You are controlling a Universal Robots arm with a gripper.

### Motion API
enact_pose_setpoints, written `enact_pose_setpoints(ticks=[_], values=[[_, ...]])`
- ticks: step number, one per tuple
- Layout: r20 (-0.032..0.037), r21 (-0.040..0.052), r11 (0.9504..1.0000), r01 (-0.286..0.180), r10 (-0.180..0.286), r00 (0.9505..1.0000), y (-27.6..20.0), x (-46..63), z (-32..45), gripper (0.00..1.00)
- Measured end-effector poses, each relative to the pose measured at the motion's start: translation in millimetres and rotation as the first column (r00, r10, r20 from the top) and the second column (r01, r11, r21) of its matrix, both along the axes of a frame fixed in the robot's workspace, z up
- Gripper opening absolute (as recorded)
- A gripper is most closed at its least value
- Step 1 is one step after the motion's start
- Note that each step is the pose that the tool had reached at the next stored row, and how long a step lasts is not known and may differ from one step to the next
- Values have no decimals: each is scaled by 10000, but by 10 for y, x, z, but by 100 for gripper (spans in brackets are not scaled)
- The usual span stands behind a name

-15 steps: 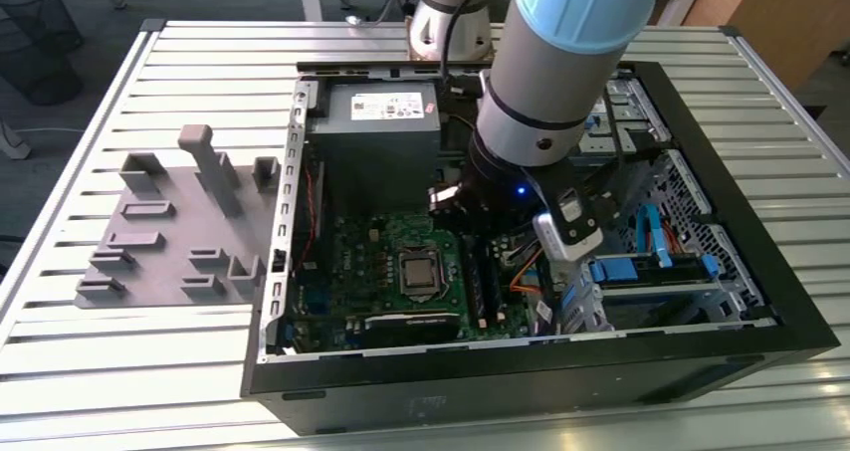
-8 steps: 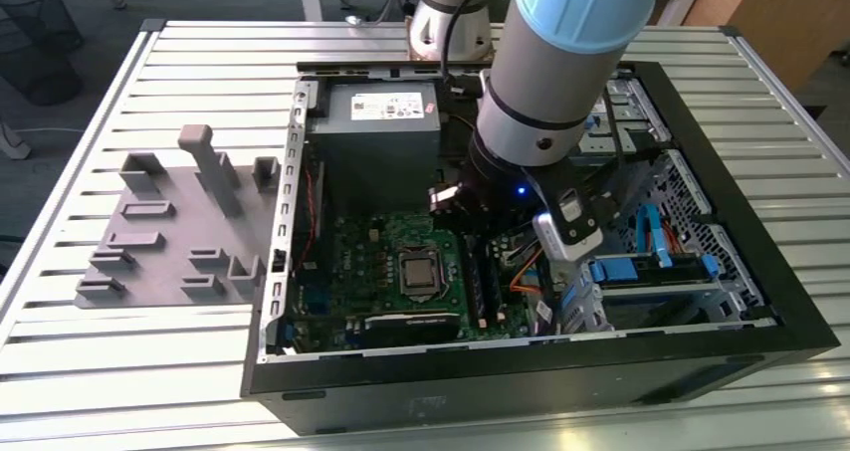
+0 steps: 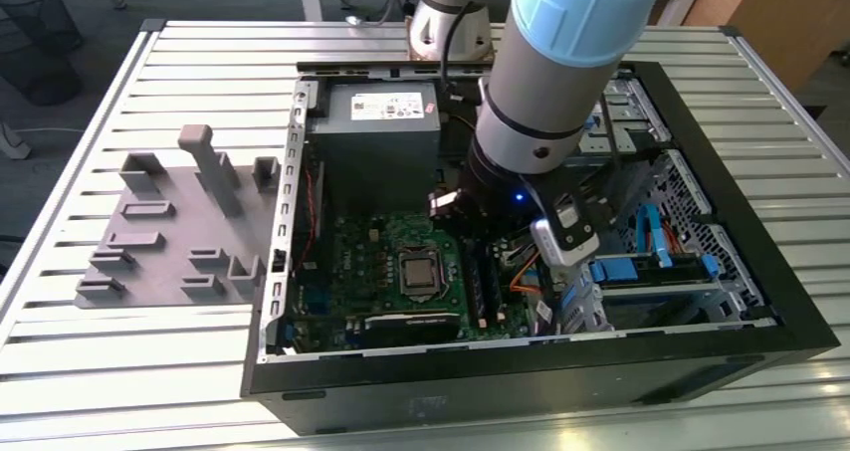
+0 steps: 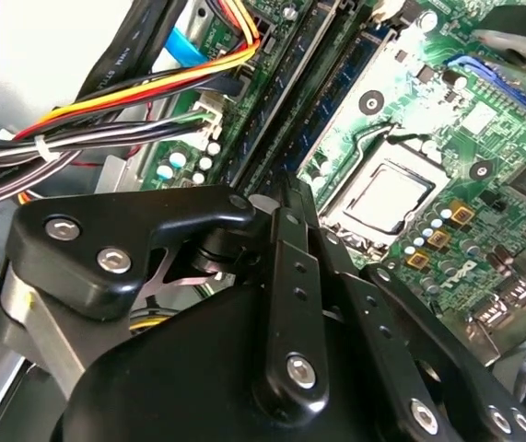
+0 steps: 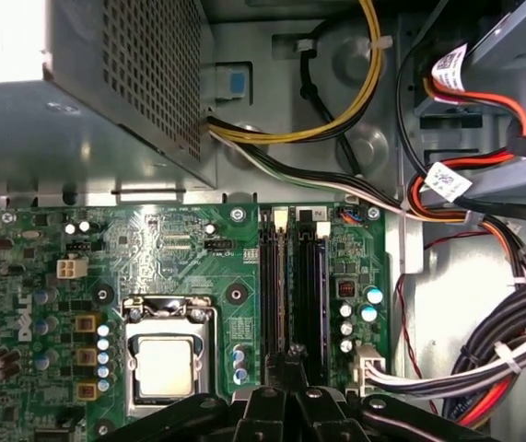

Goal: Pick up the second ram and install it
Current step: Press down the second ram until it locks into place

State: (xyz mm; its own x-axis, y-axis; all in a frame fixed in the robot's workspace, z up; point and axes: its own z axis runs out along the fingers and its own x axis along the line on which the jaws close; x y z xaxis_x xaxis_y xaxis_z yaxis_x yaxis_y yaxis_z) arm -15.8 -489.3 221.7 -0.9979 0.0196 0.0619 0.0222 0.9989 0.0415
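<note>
I am finding no print here that I can read with any confidence; in the exterior view I am seeing a white label (image 3: 392,104) on the grey power supply (image 3: 376,142), its lines too fine to make out; in the first wrist view I am noticing two white tags (image 5: 448,180) on the cable bundle (image 5: 484,198), carrying what may be barcodes; I am also catching small white lettering across the green motherboard (image 5: 166,253), illegible to me.
</note>
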Motion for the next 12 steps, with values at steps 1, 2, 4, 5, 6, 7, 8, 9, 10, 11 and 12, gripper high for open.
enact_pose_setpoints(ticks=[1, 2, 4, 5, 6, 7, 8, 9, 10, 11, 12], values=[[-2, -3, 10000, 1, -1, 10000, 0, 0, -11, 11], [-4, -10, 10000, 0, 0, 10000, -1, -1, -19, 11], [-6, -14, 10000, 0, 0, 10000, -2, -1, -38, 11], [-2, -8, 10000, 0, 0, 10000, -1, 0, -49, 11], [-2, -4, 10000, 0, 0, 10000, -1, 0, -57, 11], [-4, -10, 10000, 0, 0, 10000, -1, -1, -63, 11], [-6, -13, 10000, 0, 0, 10000, -2, -1, -71, 11], [-6, -17, 10000, 0, 0, 10000, -2, -1, -80, 11], [-6, -19, 10000, 1, -1, 10000, -1, 0, -80, 11], [-7, -22, 10000, 0, 0, 10000, -2, 0, -74, 11], [-3, -13, 10000, 1, -1, 10000, 0, 0, -64, 11]])
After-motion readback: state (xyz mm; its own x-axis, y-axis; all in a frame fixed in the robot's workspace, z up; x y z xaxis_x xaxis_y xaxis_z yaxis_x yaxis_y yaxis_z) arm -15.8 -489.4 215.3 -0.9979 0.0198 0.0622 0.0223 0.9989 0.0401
